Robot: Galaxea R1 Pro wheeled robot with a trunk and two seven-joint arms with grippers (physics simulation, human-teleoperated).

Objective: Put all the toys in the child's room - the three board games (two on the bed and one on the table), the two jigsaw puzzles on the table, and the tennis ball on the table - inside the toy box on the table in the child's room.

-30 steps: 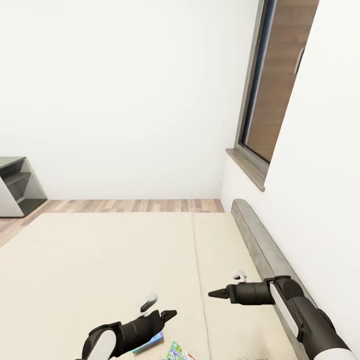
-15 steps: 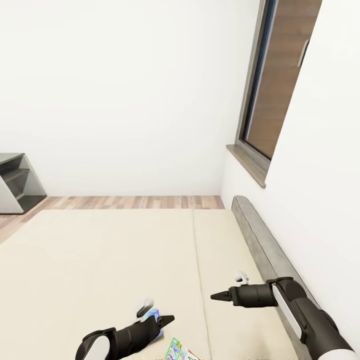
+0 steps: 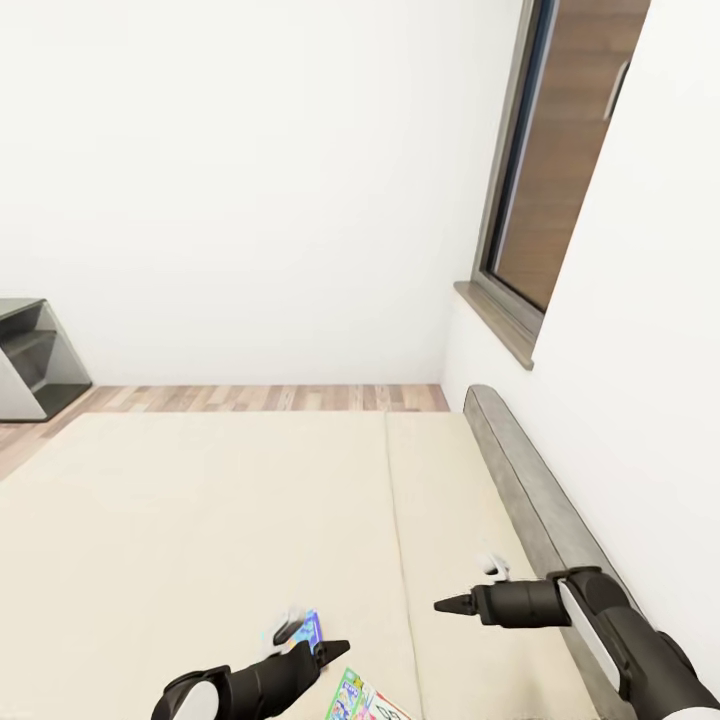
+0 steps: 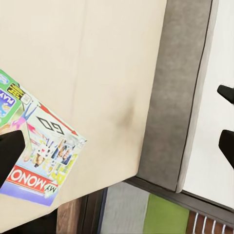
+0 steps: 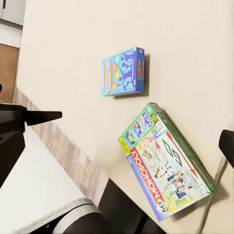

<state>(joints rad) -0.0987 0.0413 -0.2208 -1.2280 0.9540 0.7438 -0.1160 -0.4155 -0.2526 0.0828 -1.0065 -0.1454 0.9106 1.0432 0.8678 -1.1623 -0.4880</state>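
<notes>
Two flat printed board games, a blue one (image 5: 123,71) and a white-green one (image 5: 163,162), lie near the beige bed's (image 3: 200,520) edge. Left tool (image 3: 315,650) and right tool (image 3: 470,590) are wide, empty. A careless push may slide a box off.

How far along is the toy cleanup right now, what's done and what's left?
Nothing looks packed yet. Both board games visible here, the blue board game and the Monopoly box, lie flat on the bed, ungripped. In hand: the left gripper hovers beside them and the right gripper is above the mattress, carrying nothing. Left: lifting these two and getting them into the toy box, which isn't visible here.
</notes>
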